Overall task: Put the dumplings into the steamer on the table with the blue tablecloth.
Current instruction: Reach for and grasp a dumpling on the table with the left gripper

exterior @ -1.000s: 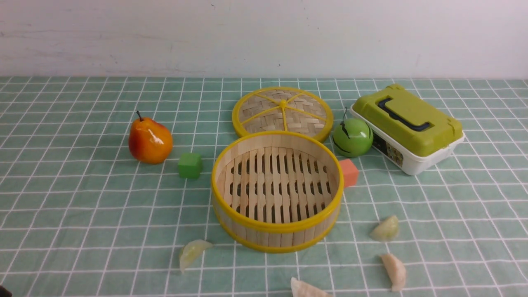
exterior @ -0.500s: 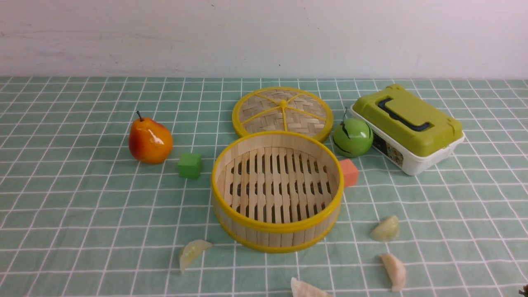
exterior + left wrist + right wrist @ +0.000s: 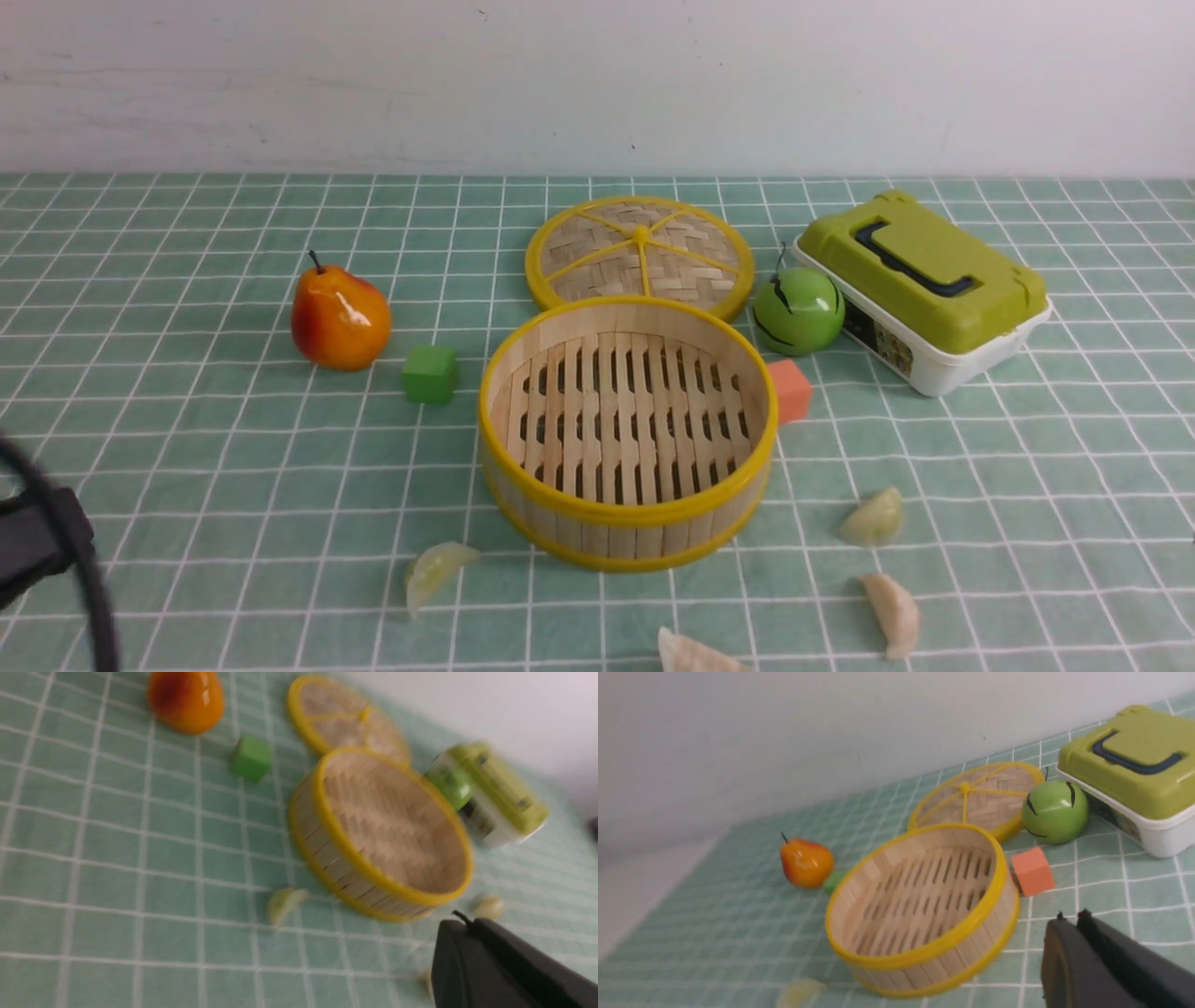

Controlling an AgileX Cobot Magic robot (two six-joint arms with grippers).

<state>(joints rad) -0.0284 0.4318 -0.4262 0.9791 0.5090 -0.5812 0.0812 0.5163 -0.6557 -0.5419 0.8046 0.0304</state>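
The steamer stands empty mid-table on the teal grid cloth. Two greenish dumplings lie at its front left and front right. Two cream dumplings lie nearer, at the right and at the bottom edge. The left arm shows at the lower left edge. In the left wrist view my left gripper is shut and empty, above the cloth near the steamer and a greenish dumpling. My right gripper is shut and empty, raised high, well to the right of the steamer.
The woven lid lies behind the steamer. A pear and a green cube sit to its left. An orange cube, a green apple and a green-lidded box sit to its right. A wall stands behind.
The left arm has come into the front view at the lower left edge. The steamer, dumplings and other objects have not moved.
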